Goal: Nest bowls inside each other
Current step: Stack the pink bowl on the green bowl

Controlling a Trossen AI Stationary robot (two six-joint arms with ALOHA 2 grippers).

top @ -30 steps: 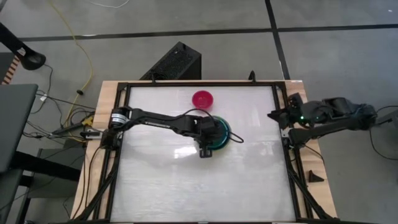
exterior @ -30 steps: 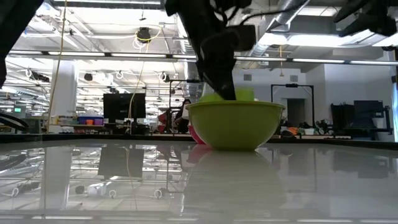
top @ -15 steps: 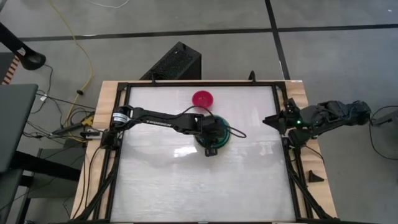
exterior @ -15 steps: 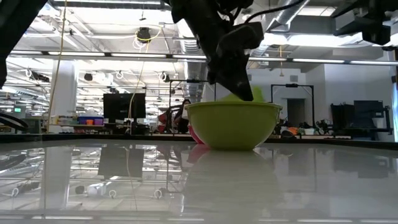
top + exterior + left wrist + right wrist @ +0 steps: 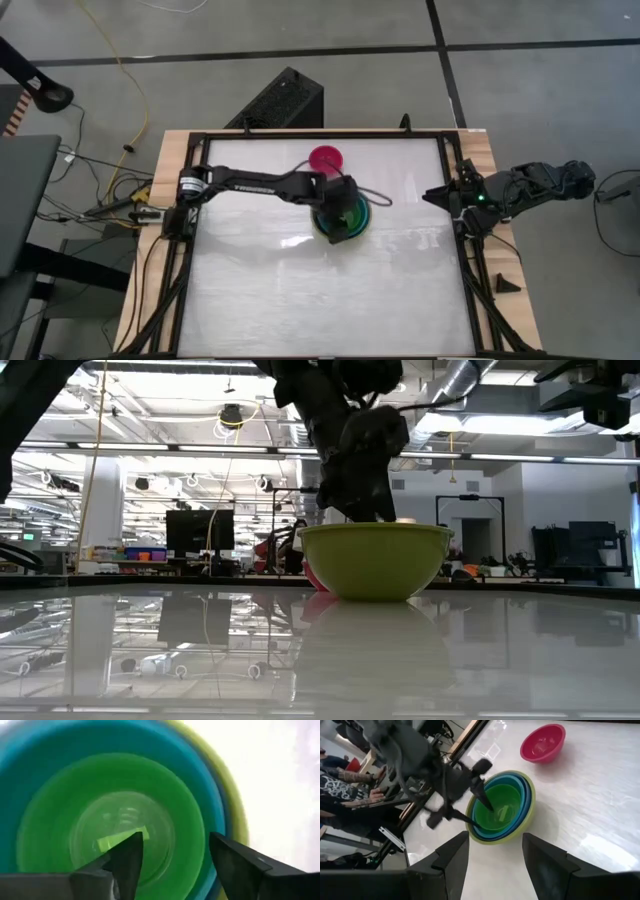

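The small bright green bowl (image 5: 65, 810) sits nested in the light blue bowl (image 5: 517, 782), the teal bowl (image 5: 205, 785) and the large olive-green bowl (image 5: 375, 560), mid-table. The magenta bowl (image 5: 326, 158) stands alone on its base, just beyond the stack. My left gripper (image 5: 175, 842) hangs open over the stack, slanting down, its fingers astride the green bowl's rim. My right gripper (image 5: 495, 842) waits open above the table's right edge.
Bare white tabletop (image 5: 300, 290) lies on the near side and to the left of the stack. A black frame (image 5: 460, 240) edges the table. People sit beyond the table's left side (image 5: 340, 775).
My left gripper has opened and let go of the bright green bowl. The bowl, earlier held tilted with its rim above the olive bowl's rim, has dropped level into the stack. The gripper has rolled and shifted slightly toward the table's far edge.
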